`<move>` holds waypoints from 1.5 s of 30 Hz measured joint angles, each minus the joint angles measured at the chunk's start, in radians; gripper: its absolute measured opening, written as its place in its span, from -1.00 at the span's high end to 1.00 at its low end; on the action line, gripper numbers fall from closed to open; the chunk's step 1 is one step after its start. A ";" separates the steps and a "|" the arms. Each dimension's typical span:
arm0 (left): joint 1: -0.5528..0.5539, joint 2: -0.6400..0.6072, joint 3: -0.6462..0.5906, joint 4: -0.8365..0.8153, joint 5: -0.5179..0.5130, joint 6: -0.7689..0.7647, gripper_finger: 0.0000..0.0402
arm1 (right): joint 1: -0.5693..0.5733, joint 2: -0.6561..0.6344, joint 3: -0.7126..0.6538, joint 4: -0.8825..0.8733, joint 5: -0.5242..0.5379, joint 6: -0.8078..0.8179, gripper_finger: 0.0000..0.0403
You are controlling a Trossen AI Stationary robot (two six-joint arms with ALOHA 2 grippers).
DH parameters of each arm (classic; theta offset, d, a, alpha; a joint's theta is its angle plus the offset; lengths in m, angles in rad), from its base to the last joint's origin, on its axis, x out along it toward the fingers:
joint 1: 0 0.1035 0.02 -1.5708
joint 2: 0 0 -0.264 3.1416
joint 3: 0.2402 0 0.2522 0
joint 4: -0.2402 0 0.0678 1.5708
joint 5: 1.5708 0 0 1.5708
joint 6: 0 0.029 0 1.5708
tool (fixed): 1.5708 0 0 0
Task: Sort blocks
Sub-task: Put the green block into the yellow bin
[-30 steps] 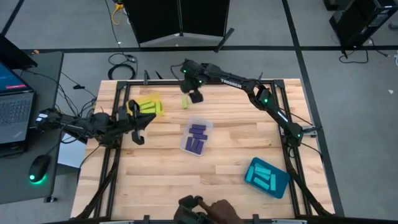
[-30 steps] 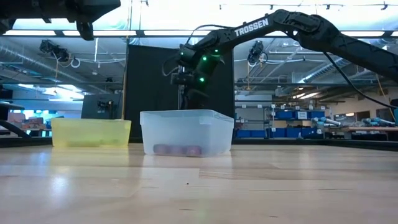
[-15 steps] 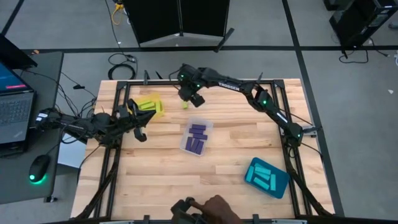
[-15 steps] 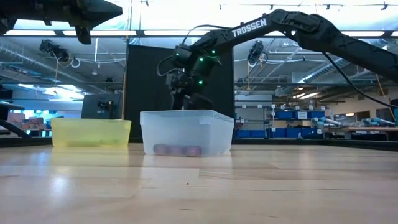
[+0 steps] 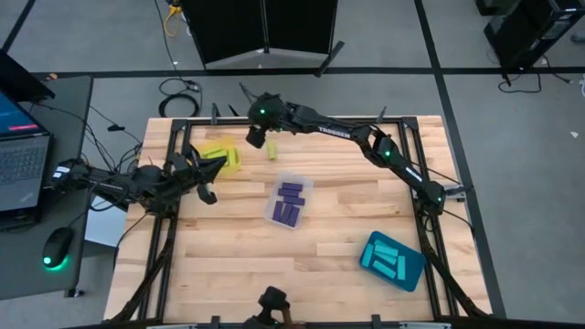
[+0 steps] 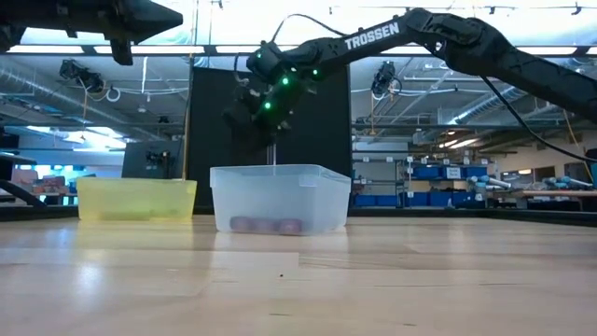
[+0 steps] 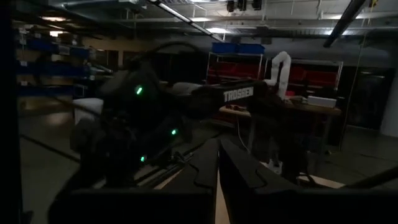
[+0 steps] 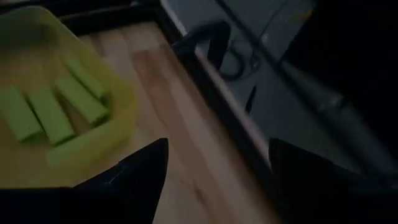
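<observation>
The right claw [image 5: 255, 139] hovers above the counter [image 5: 238, 265] just beside the yellow tray [image 5: 219, 153], on its right side; its fingers are spread and hold nothing. The yellow tray contains lime-green blocks [image 8: 53, 106]. One more lime-green block [image 5: 272, 150] lies on the counter between the yellow tray and the clear tray [image 5: 289, 202]. The clear tray holds the purple blocks [image 5: 290, 203]. The teal tray [image 5: 392, 260], well apart from the yellow tray, holds the cyan blocks [image 5: 388, 257]. The left claw [image 5: 207, 179] hangs just beside the yellow tray, fingers pressed together.
</observation>
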 joint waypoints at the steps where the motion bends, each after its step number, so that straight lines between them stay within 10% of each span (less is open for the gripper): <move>1: 0.000 0.000 0.000 -0.002 0.000 -0.001 0.89 | -0.004 0.010 0.000 -0.013 -0.016 0.047 -0.43; 10: 0.103 0.129 0.001 -0.126 0.009 -0.217 0.88 | -0.041 -0.028 -0.005 0.025 -0.142 0.125 -0.48; 22: 0.305 0.475 0.256 -0.468 0.092 -0.446 0.80 | -0.108 -0.208 -0.005 -0.080 -0.007 0.093 -0.37; 32: 0.550 0.879 0.608 -0.830 0.359 -0.152 0.82 | -0.158 -0.325 -0.004 -0.338 -0.165 -0.099 -0.12; 45: 0.767 1.279 0.821 -0.907 0.619 0.089 0.86 | -0.186 -0.375 -0.039 -0.311 -0.194 -0.141 -0.16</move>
